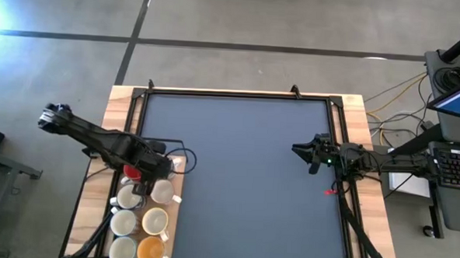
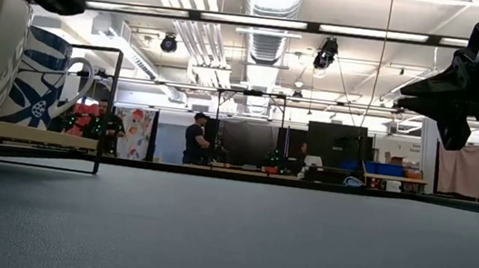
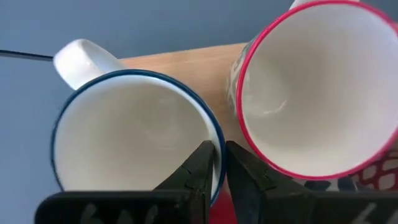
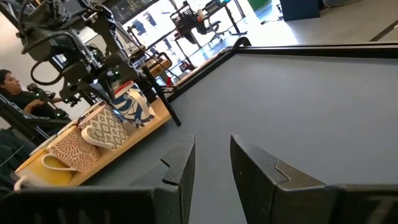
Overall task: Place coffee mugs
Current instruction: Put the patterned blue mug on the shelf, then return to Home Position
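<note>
L gripper [image 3: 219,163] jaws clenched on blue-rimmed mug [image 3: 134,134] rim, red-rimmed mug [image 3: 317,87] just beside; R gripper [image 4: 211,162] jaws released, over bare counter [image 1: 244,168].

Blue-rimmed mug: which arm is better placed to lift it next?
Left. Its end effector already straddles the blue-rimmed mug rim among the mugs; the right end effector hangs across the mat, far off.

The coffee mugs [image 1: 142,218] stand clustered on the wooden strip [image 1: 92,187] left of the mat [image 1: 243,176].
</note>
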Available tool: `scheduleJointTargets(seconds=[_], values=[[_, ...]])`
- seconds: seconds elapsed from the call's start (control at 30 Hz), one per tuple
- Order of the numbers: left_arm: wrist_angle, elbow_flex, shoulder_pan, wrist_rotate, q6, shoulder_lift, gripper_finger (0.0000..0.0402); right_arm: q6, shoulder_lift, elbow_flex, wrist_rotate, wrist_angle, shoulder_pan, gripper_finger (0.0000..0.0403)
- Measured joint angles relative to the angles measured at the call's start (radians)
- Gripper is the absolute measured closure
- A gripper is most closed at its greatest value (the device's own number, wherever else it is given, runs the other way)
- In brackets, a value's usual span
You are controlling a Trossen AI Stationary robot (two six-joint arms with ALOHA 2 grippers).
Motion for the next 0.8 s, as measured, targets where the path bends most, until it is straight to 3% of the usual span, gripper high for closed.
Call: scheduleJointTargets(seconds=[0.23, 0.53, 0.8], values=[[0.003, 0.003, 0.000, -0.006, -0.043, -0.038, 0.0369, 0.000, 0.000, 0.000, 0.000, 0.000, 0.000, 0.0312], [0.009, 0.009, 0.000, -0.008, -0.029, -0.087, 0.0306, 0.000, 0.000, 0.000, 0.000, 0.000, 0.000, 0.0312], [-0.026, 0.157, 0.000, -0.017, 0.035, -0.158, 0.0302, 0.000, 0.000, 0.000, 0.000, 0.000, 0.000, 0.0312]])
